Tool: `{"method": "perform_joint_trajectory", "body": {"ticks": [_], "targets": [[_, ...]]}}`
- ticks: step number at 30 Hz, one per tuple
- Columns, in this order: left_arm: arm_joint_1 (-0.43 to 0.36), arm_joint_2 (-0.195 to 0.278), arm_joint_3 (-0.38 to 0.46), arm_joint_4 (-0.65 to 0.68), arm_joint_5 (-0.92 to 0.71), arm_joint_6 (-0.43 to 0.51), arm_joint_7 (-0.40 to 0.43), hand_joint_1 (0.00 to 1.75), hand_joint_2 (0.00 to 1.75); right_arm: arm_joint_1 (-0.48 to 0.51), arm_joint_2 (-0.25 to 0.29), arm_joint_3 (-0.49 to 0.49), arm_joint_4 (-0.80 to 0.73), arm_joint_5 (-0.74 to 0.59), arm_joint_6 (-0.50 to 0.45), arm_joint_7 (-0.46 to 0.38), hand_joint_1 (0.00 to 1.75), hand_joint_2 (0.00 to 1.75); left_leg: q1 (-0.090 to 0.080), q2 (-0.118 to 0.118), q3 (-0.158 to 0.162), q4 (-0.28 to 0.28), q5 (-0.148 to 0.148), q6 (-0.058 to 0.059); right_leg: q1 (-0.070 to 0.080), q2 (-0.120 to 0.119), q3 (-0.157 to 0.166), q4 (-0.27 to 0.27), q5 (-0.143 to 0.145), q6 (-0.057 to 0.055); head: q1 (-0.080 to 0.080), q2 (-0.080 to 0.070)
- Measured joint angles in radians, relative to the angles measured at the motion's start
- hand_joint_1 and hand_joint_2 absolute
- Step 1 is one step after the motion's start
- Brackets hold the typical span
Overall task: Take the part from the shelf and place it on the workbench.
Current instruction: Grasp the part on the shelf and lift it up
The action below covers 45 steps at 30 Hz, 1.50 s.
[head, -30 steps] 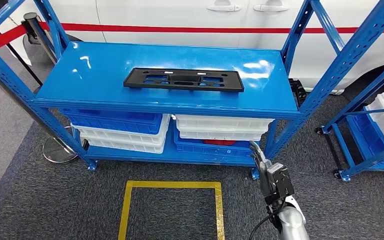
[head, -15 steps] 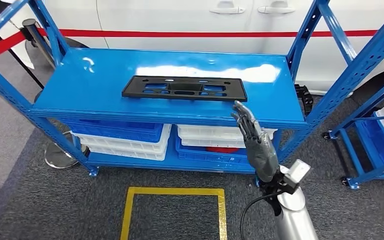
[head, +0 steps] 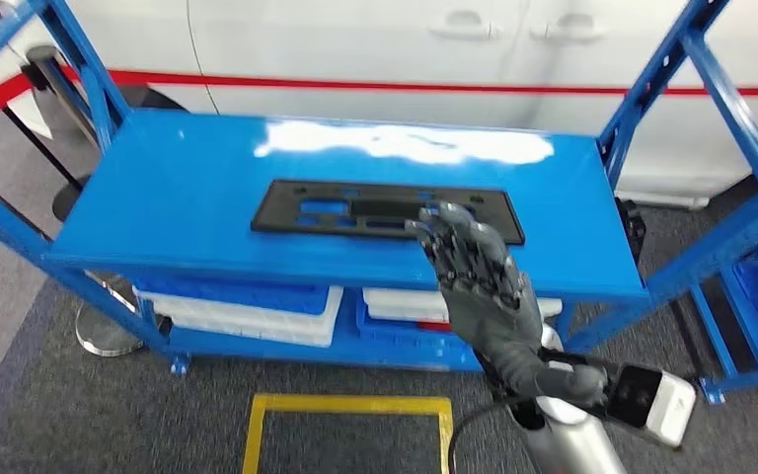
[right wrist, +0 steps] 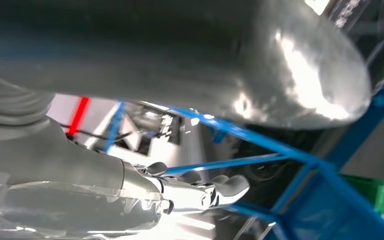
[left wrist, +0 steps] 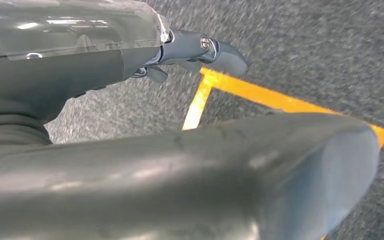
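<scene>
part (head: 355,209) lies flat on the shelf (head: 168,207), not yet taken. our right hand (head: 476,281) hovers at the part's near right end, fingers spread, empty. grasp, lift, workbench placement all remain.

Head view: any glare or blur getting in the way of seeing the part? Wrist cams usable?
Head view: white glare streak along the back of the shelf top; black part slightly blurred but recognisable, right hand covers its right end. Left wrist view: left hand a soft close-up mass, floor motion-smeared. Right wrist view: thumb blown out by a highlight, background defocused.
</scene>
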Motion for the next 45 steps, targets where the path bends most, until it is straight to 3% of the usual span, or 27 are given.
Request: {"method": "perform_joint_trajectory", "body": {"ticks": [1, 3, 5, 6, 7, 9, 10, 11, 13, 15, 17, 19, 20, 21, 23, 25, 28, 30, 32, 34, 35, 36, 37, 38, 40, 43, 45], "targets": [[0.003, 0.000, 0.001, 0.001, -0.005, 0.001, 0.002, 0.00, 0.00, -0.001, -0.007, 0.009, -0.003, -0.003, -0.007, -0.001, 0.00, 0.00, 0.000, -0.002, 0.024, -0.016, -0.007, 0.006, 0.001, 0.000, -0.040, 0.062, -0.005, 0.000, 0.002, 0.000], [0.006, 0.001, 0.001, 0.003, -0.014, 0.001, 0.004, 0.00, 0.00, 0.001, -0.022, 0.024, -0.006, -0.005, -0.018, -0.002, 0.00, 0.00, -0.005, -0.007, 0.071, -0.042, -0.024, 0.013, 0.006, 0.000, -0.133, 0.162, -0.054, -0.003, 0.004, 0.000], [0.007, 0.002, 0.001, 0.003, -0.022, 0.003, 0.005, 0.00, 0.00, 0.003, -0.032, 0.032, -0.011, -0.009, -0.026, -0.002, 0.00, 0.00, -0.011, -0.014, 0.116, -0.058, -0.044, 0.015, 0.015, 0.000, -0.201, 0.177, -0.098, -0.013, 0.005, 0.000], [0.008, 0.002, 0.001, 0.004, -0.027, 0.005, 0.006, 0.00, 0.00, 0.004, -0.037, 0.033, -0.013, -0.013, -0.029, -0.002, 0.00, 0.00, -0.016, -0.017, 0.139, -0.064, -0.055, 0.015, 0.021, 0.000, -0.221, 0.151, -0.089, -0.023, 0.006, 0.000], [0.008, 0.002, 0.001, 0.004, -0.031, 0.010, 0.008, 0.00, 0.00, 0.006, -0.042, 0.035, -0.014, -0.016, -0.032, -0.002, 0.00, 0.00, -0.021, -0.019, 0.164, -0.069, -0.068, 0.015, 0.028, 0.001, -0.233, 0.105, -0.048, -0.037, 0.006, 0.000], [0.012, -0.001, 0.001, 0.008, -0.039, 0.024, 0.013, 0.00, 0.00, 0.017, -0.054, 0.039, -0.014, -0.020, -0.035, -0.002, 0.00, 0.00, -0.029, -0.023, 0.200, -0.073, -0.098, 0.015, 0.050, 0.006, -0.249, -0.010, 0.116, -0.073, 0.003, 0.000], [0.012, -0.002, 0.001, 0.012, -0.042, 0.031, 0.016, 0.00, 0.00, 0.023, -0.059, 0.041, -0.014, -0.022, -0.036, -0.002, 0.00, 0.00, -0.030, -0.025, 0.208, -0.073, -0.112, 0.012, 0.059, 0.008, -0.255, -0.049, 0.182, -0.085, 0.000, 0.000], [0.010, -0.003, 0.001, 0.015, -0.044, 0.037, 0.020, 0.00, 0.00, 0.028, -0.063, 0.042, -0.014, -0.025, -0.036, -0.001, 0.00, 0.00, -0.029, -0.024, 0.213, -0.072, -0.122, 0.008, 0.066, 0.010, -0.259, -0.070, 0.222, -0.092, -0.003, 0.000], [0.003, -0.001, 0.001, 0.016, -0.048, 0.044, 0.022, 0.00, 0.00, 0.033, -0.067, 0.043, -0.015, -0.032, -0.033, -0.002, 0.00, 0.00, -0.029, -0.021, 0.215, -0.059, -0.123, -0.001, 0.066, 0.010, -0.249, -0.077, 0.214, -0.098, -0.005, 0.000], [-0.001, 0.000, 0.002, 0.016, -0.060, 0.046, 0.021, 0.00, 0.00, 0.045, -0.067, 0.041, -0.014, -0.028, -0.020, -0.003, 0.00, 0.00, -0.030, -0.013, 0.184, 0.014, -0.106, -0.014, 0.058, 0.009, -0.220, -0.097, 0.201, -0.105, -0.007, 0.000], [-0.002, -0.002, 0.006, 0.016, -0.077, 0.047, 0.016, 0.00, 0.00, 0.069, -0.064, 0.033, -0.011, -0.012, -0.002, 0.000, 0.00, 0.87, -0.024, -0.008, 0.105, 0.141, -0.129, -0.030, 0.049, 0.006, -0.192, -0.112, 0.188, -0.104, -0.009, 0.000], [0.001, -0.001, 0.011, 0.016, -0.090, 0.049, 0.011, 0.00, 0.00, 0.095, -0.057, 0.019, -0.007, 0.006, 0.009, 0.004, 0.00, 1.75, -0.014, -0.006, 0.025, 0.232, -0.190, -0.042, 0.043, 0.004, -0.171, -0.114, 0.170, -0.098, -0.010, 0.000], [0.003, -0.001, 0.015, 0.016, -0.096, 0.050, 0.009, 0.00, 0.00, 0.108, -0.053, 0.011, -0.004, 0.013, 0.007, 0.005, 0.00, 1.75, -0.010, -0.005, 0.000, 0.241, -0.200, -0.047, 0.039, 0.005, -0.161, -0.113, 0.161, -0.095, -0.010, 0.000], [0.005, -0.001, 0.019, 0.016, -0.101, 0.049, 0.010, 0.00, 0.00, 0.118, -0.050, 0.006, 0.002, 0.018, -0.001, 0.004, 0.00, 1.75, -0.006, -0.004, -0.010, 0.220, -0.179, -0.051, 0.035, 0.006, -0.151, -0.111, 0.153, -0.091, -0.010, 0.000], [0.008, 0.000, 0.026, 0.016, -0.109, 0.046, 0.013, 0.00, 0.00, 0.128, -0.045, 0.001, 0.016, 0.021, -0.026, 0.004, 0.00, 1.75, 0.001, -0.001, 0.004, 0.106, -0.075, -0.061, 0.028, 0.008, -0.134, -0.103, 0.135, -0.080, -0.010, 0.000], [0.008, 0.000, 0.030, 0.016, -0.117, 0.039, 0.016, 0.00, 0.00, 0.128, -0.045, 0.000, 0.031, 0.014, -0.050, 0.008, 0.00, 1.75, 0.001, 0.001, 0.022, 0.008, -0.014, -0.059, 0.026, 0.010, -0.129, -0.092, 0.122, -0.067, -0.011, 0.000], [0.008, 0.000, 0.035, 0.016, -0.128, 0.027, 0.012, 0.00, 0.00, 0.133, -0.050, -0.002, 0.049, 0.016, -0.092, 0.007, 0.00, 1.75, -0.003, 0.002, 0.023, -0.013, -0.002, -0.025, 0.030, 0.010, -0.133, -0.085, 0.115, -0.052, -0.010, 0.000], [0.012, 0.000, 0.036, 0.016, -0.134, 0.022, 0.006, 0.00, 0.00, 0.143, -0.058, -0.003, 0.053, 0.065, -0.154, 0.003, 0.00, 1.75, -0.001, 0.002, 0.027, -0.016, 0.004, -0.012, 0.028, 0.008, -0.137, -0.065, 0.097, -0.043, -0.009, 0.000], [0.015, 0.001, 0.038, 0.016, -0.140, 0.020, 0.001, 0.00, 0.00, 0.153, -0.068, -0.003, 0.054, 0.150, -0.252, 0.001, 0.00, 1.75, -0.001, 0.003, 0.029, -0.019, 0.004, -0.001, 0.025, 0.006, -0.176, 0.023, 0.044, -0.033, -0.006, 0.000], [0.015, 0.001, 0.042, 0.016, -0.147, 0.020, 0.001, 0.00, 0.00, 0.163, -0.077, 0.004, 0.057, 0.244, -0.354, 0.001, 0.00, 1.75, -0.004, 0.003, 0.029, -0.019, 0.002, 0.004, 0.024, 0.005, -0.242, 0.156, -0.012, -0.027, -0.003, 0.000], [0.016, 0.001, 0.044, 0.016, -0.151, 0.020, 0.001, 0.00, 0.00, 0.166, -0.081, 0.011, 0.061, 0.293, -0.399, 0.004, 0.00, 1.75, -0.006, 0.003, 0.030, -0.018, 0.001, 0.006, 0.023, 0.005, -0.265, 0.196, -0.020, -0.027, -0.003, 0.000], [0.016, 0.001, 0.047, 0.016, -0.154, 0.020, 0.002, 0.00, 0.00, 0.168, -0.083, 0.020, 0.065, 0.352, -0.446, 0.011, 0.00, 1.75, -0.008, 0.002, 0.031, -0.018, -0.001, 0.007, 0.024, 0.005, -0.270, 0.201, -0.008, -0.030, -0.003, 0.000], [0.016, 0.001, 0.049, 0.016, -0.157, 0.020, 0.003, 0.00, 0.00, 0.169, -0.084, 0.032, 0.071, 0.415, -0.490, 0.020, 0.00, 1.75, -0.010, 0.002, 0.033, -0.018, -0.002, 0.008, 0.025, 0.005, -0.254, 0.162, 0.022, -0.035, -0.003, 0.000], [0.016, 0.001, 0.051, 0.016, -0.160, 0.019, 0.003, 0.00, 0.00, 0.168, -0.085, 0.045, 0.078, 0.479, -0.534, 0.032, 0.00, 1.75, -0.012, 0.001, 0.037, -0.018, -0.004, 0.008, 0.028, 0.005, -0.222, 0.095, 0.061, -0.043, -0.003, 0.000], [0.015, -0.002, 0.053, 0.016, -0.165, 0.016, 0.000, 0.00, 0.00, 0.161, -0.085, 0.077, 0.097, 0.591, -0.614, 0.055, 0.00, 1.75, -0.017, 0.001, 0.041, -0.018, -0.009, 0.005, 0.034, 0.004, -0.159, -0.034, 0.109, -0.058, -0.004, 0.000], [0.013, -0.008, 0.055, 0.016, -0.173, 0.006, -0.011, 0.00, 0.00, 0.137, -0.081, 0.133, 0.145, 0.742, -0.730, 0.105, 0.00, 1.75, -0.016, 0.001, 0.040, -0.020, -0.011, -0.009, 0.041, 0.004, -0.140, -0.082, 0.115, -0.066, -0.003, 0.000], [0.011, -0.010, 0.059, 0.016, -0.179, 0.001, -0.018, 0.00, 0.00, 0.113, -0.071, 0.174, 0.185, 0.849, -0.806, 0.149, 0.00, 1.75, -0.015, 0.002, 0.038, -0.009, -0.023, -0.020, 0.034, 0.004, -0.133, -0.096, 0.120, -0.070, -0.004, 0.000]]}}
